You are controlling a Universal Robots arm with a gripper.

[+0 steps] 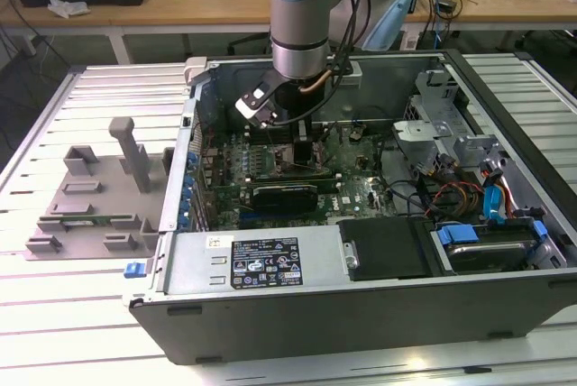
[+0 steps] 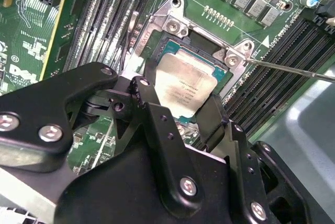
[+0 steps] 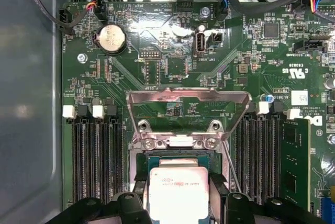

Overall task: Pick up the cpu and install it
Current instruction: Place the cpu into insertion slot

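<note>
The open case (image 1: 315, 314) lay on its side on the slatted table (image 1: 54, 332), with a grey fixture (image 1: 90, 206) beside it at the exterior view's left. Inside the case sat the green board (image 1: 356, 195) with a black card (image 1: 284, 195) across it. A grey power supply (image 1: 270, 260) ran along the near wall, and a drive (image 1: 487, 251) lay amid coloured cables toward the exterior view's right.

The arm (image 1: 302, 16) reached straight down into the case, its gripper (image 1: 304, 147) low over the board. In both wrist views the gripper (image 2: 180, 96) (image 3: 178, 186) was clenched on the cpu (image 2: 186, 85) (image 3: 179, 192) — one black finger (image 2: 157, 124) against each of two opposite edges. The cpu sat silver side up over the socket (image 3: 167, 160), overlapping it but not squared in it. The hinged frame (image 3: 188, 103) stood swung open beyond.

A black label (image 1: 266, 264) with white print marked the power supply, and the cpu's lid bore fine lines of print — one of them red.
</note>
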